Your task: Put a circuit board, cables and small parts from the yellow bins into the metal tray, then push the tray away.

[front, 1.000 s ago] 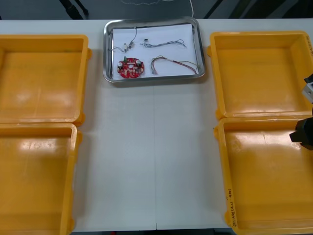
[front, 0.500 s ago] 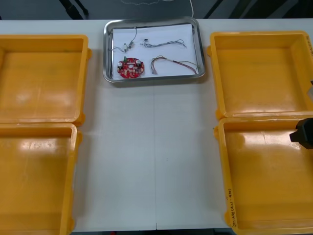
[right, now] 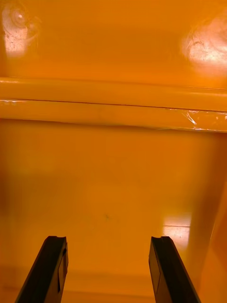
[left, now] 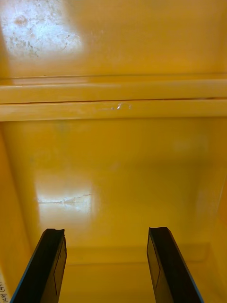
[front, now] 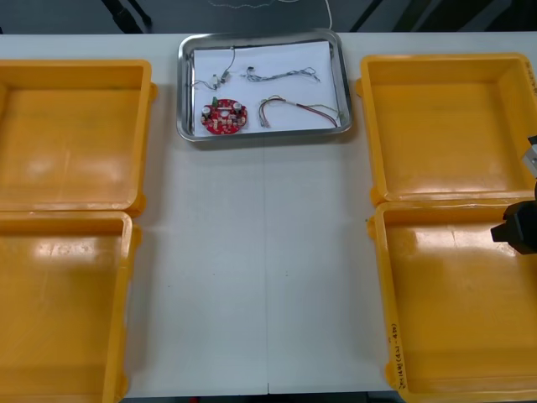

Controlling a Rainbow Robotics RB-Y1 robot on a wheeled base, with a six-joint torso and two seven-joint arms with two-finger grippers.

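"Metal tray [front: 181,92]: is either gripper anywhere near it?"

"No, both are well apart from it. The right gripper [right: 108,241] hangs with its black fingers spread and nothing between them, low over the glossy floor of a yellow bin [right: 113,180]. Just ahead of it is the doubled ridge [right: 113,102] where two bin rims meet. The left gripper [left: 106,232] hangs the same way on its own side, spread and empty."

"And farther out?"

"Bare light table [front: 264,269], then the tray at the far edge, between the bins. It's shiny steel with a raised rim and rounded corners, white inside. The round red circuit board [front: 223,117] lies flat in it, with the red and yellow cable [front: 298,110] beside it. Behind those are the blue and white cable [front: 281,75] and small metal parts [front: 216,81]."

"So what's left?"

"Little, I'd judge: it looks loaded and pushed. The bins are smooth moulded plastic with tall walls, so each arm should lift straight up before swinging, keeping its fingertips clear of those rims."
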